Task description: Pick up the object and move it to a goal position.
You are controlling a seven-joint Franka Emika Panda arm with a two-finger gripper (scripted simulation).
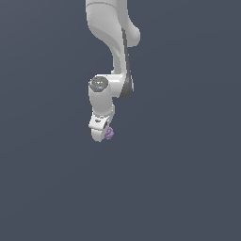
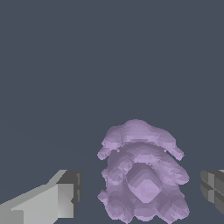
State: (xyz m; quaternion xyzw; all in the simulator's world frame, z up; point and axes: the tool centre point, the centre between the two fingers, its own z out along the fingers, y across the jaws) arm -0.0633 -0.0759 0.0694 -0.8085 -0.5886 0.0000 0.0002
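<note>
The object [image 2: 144, 175], a bumpy lilac-purple lump, sits between my two fingers in the wrist view. Small gaps show on both sides of it, so the pale finger [image 2: 65, 197] and the dark finger pad [image 2: 212, 188] stand apart from it. My gripper [image 2: 140, 191] is open around the object. In the exterior view the white gripper [image 1: 103, 134] hangs down from the arm at the middle of the picture. There the object [image 1: 109, 133] peeks out at the fingertips, on the side toward the exterior view's right.
A plain dark grey-blue surface [image 1: 188, 188] fills both views. The white arm [image 1: 110, 42] comes down from the top of the exterior view. No goal marker shows.
</note>
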